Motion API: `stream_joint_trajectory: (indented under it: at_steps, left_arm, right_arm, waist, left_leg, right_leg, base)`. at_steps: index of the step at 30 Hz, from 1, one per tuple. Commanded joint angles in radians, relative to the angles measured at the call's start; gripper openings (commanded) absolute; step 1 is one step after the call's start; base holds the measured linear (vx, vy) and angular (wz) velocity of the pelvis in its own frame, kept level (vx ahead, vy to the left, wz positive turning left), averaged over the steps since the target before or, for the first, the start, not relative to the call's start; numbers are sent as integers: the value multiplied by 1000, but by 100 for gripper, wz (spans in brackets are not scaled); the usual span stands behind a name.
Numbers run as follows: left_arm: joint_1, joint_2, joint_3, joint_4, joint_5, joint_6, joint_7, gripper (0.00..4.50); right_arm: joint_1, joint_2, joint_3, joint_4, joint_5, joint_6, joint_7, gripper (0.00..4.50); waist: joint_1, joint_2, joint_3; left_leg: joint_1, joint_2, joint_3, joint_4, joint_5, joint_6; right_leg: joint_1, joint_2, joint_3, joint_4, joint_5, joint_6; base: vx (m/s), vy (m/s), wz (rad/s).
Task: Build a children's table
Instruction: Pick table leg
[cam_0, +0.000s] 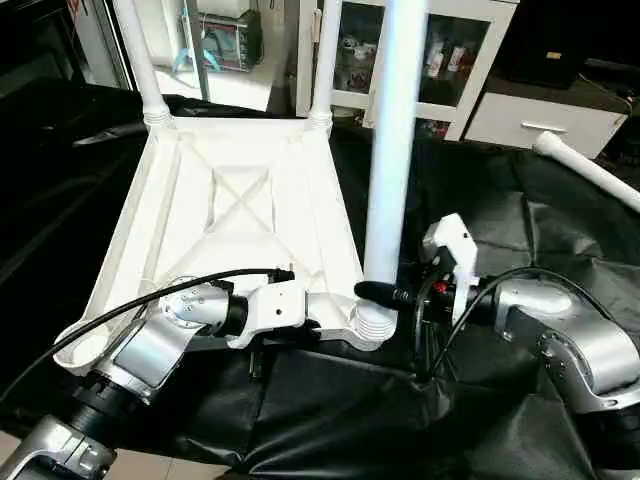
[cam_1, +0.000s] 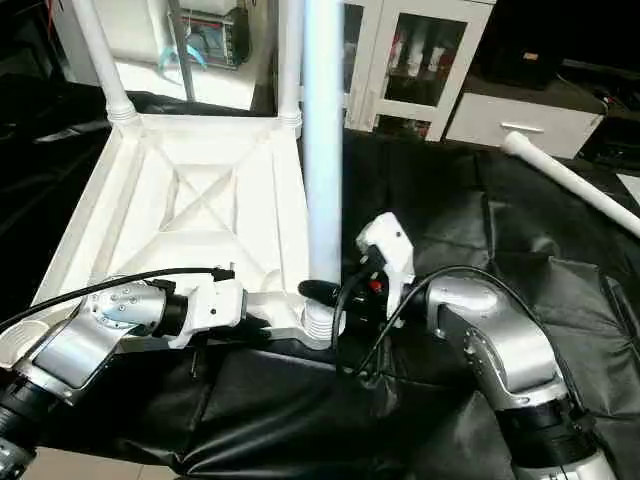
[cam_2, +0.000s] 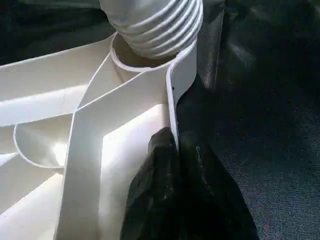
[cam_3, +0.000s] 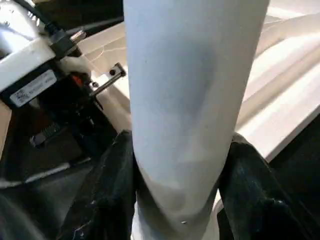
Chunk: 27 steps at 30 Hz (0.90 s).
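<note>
The white tabletop (cam_0: 240, 215) lies upside down on the black sheet (cam_0: 480, 230) that covers the worktop, its X-ribbed underside facing up; two white legs stand upright in the far corner sockets, the far-left leg (cam_0: 138, 55) and the far-right leg (cam_0: 325, 50); a third leg (cam_0: 392, 140) stands upright at the near-right corner, its ribbed end (cam_2: 155, 25) seated at the mouth of the round socket (cam_0: 372, 325), with several ribs showing above the rim; the right pincer (cam_3: 180, 165) comes in from the right and is clamped around this leg low down, just above the ribs, one black finger (cam_3: 112, 185) on each side of the tube and both pressed against it, so it is open only as wide as the leg; the left pincer (cam_2: 172, 170) reaches in from the near left and grips the tabletop's near edge just beside that socket, its fingers nearly closed with the thin white rim wall between them; a fourth leg (cam_0: 585, 165) lies loose on the black sheet at the far right, well apart from the tabletop; a white cabinet (cam_0: 440, 50) with glass doors stands beyond the worktop.
</note>
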Motion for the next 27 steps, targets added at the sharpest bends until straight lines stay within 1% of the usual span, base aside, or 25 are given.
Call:
stream_joint_trajectory:
  at_steps: [1,2,3,5,7,9,11,16,23,25,26,27]
  left_arm:
    - [24,14,-70,41,47,10,-47,0]
    - [24,15,-71,41,49,10,-47,0]
    - [24,13,-71,41,50,10,-46,0]
    - [25,11,-72,41,50,11,-45,0]
    - [28,10,-73,38,49,12,-45,0]
    - [30,10,-73,36,49,12,-46,0]
    - [30,12,-72,36,49,12,-46,0]
    - [32,17,-70,38,51,9,-46,0]
    - [32,17,-70,39,53,8,-45,0]
    - [33,18,-69,39,52,8,-44,0]
    - [34,19,-67,40,52,7,-43,0]
    - [34,19,-67,40,52,7,-43,0]
  right_arm:
    - [6,-14,22,16,-26,3,9,185]
    - [4,-13,26,19,-31,0,10,185]
    - [-1,-7,29,26,-36,-5,7,185]
    - [-14,9,31,47,-47,-16,-10,185]
    - [-29,28,29,74,-61,-32,-37,185]
    - [-37,40,23,88,-61,-34,-49,185]
    - [-38,46,18,91,-57,-31,-53,185]
    - [-29,58,3,97,-37,-17,-45,185]
    - [-5,74,-33,101,-13,-12,-60,185]
    - [12,78,-53,96,-2,-10,-70,185]
    - [36,84,-77,89,15,-12,-76,185]
    - [36,84,-77,89,15,-12,-76,185]
  waist:
    - [-2,6,-37]
    - [-2,6,-37]
    - [-3,3,-37]
    - [-4,5,-37]
    - [-5,3,-35]
    - [-5,4,-35]
    - [-5,2,-34]
    - [-7,4,-32]
    - [-6,3,-33]
    - [-6,3,-33]
    - [-4,4,-31]
    - [-4,3,-31]
  left_leg:
    - [25,47,-10,-90,-263,-32]
    - [25,48,-11,-90,-268,-34]
    - [24,47,-11,-90,-271,-35]
    - [24,48,-11,-91,-275,-36]
    - [24,47,-11,-92,-282,-38]
    - [24,48,-12,-93,-280,-41]
    - [24,48,-12,-95,-283,-41]
    - [25,49,-13,-98,-314,-50]
    - [24,49,-12,-99,-287,-45]
    - [24,49,-12,-100,-290,-44]
    - [25,49,-11,-100,-294,-42]
    - [24,49,-11,-101,-297,-42]
  right_leg:
    - [14,-40,26,-77,-146,-191]
    - [14,-40,26,-77,-151,-190]
    - [14,-40,27,-78,-154,-188]
    - [13,-40,27,-78,-160,-189]
    - [9,-41,27,-80,-181,-189]
    - [10,-41,27,-79,-174,-188]
    - [10,-40,27,-79,-172,-184]
    - [7,-40,27,-84,-206,-171]
    - [9,-40,27,-83,-168,-173]
    - [9,-41,27,-84,-168,-175]
    - [8,-41,28,-85,-171,-174]
    - [8,-41,28,-86,-175,-173]
  base:
    - [0,0,0]
    - [0,0,0]
    - [0,0,0]
    - [0,0,0]
    - [0,0,0]
    - [0,0,0]
    - [0,0,0]
    - [0,0,0]
    - [0,0,0]
    - [0,0,0]
    - [0,0,0]
    - [0,0,0]
